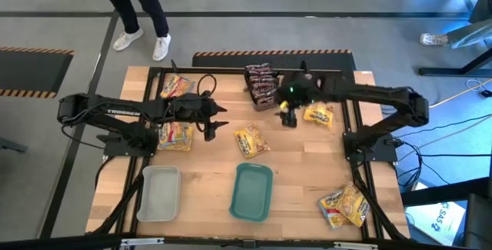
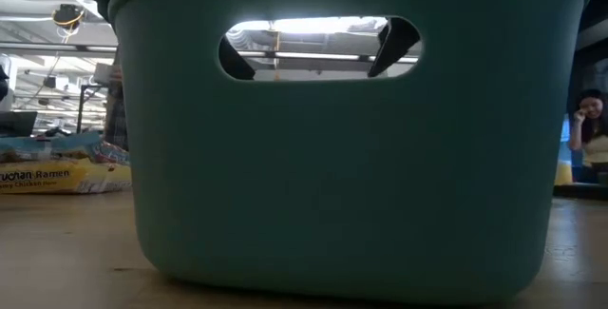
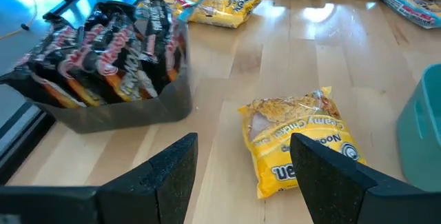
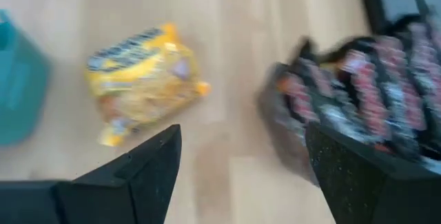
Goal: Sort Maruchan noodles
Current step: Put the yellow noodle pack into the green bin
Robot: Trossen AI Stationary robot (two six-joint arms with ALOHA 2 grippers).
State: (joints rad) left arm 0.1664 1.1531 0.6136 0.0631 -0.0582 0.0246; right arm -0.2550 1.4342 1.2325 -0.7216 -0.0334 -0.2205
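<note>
Dark maroon-black Maruchan noodle packets point(image 1: 260, 85) stand packed in a grey tray point(image 3: 138, 110) at the table's far middle. One yellow packet point(image 1: 250, 140) lies flat at the table's centre, also in the left wrist view point(image 3: 300, 138) and the right wrist view point(image 4: 145, 83). My left gripper point(image 1: 217, 124) hovers open left of this packet, its fingers point(image 3: 172, 176) apart with nothing between them. My right gripper point(image 1: 288, 118) hangs open beside the dark packets' tray point(image 4: 365, 93), above the table. Another yellow packet point(image 1: 319, 115) lies just right of it.
More yellow packets lie at the far left point(image 1: 175, 87), under the left arm point(image 1: 175, 135) and at the near right point(image 1: 344, 205). A pale grey tray point(image 1: 159, 192) and a teal tray point(image 1: 254, 191) stand near the front edge. A person's legs point(image 1: 142, 19) show beyond the table.
</note>
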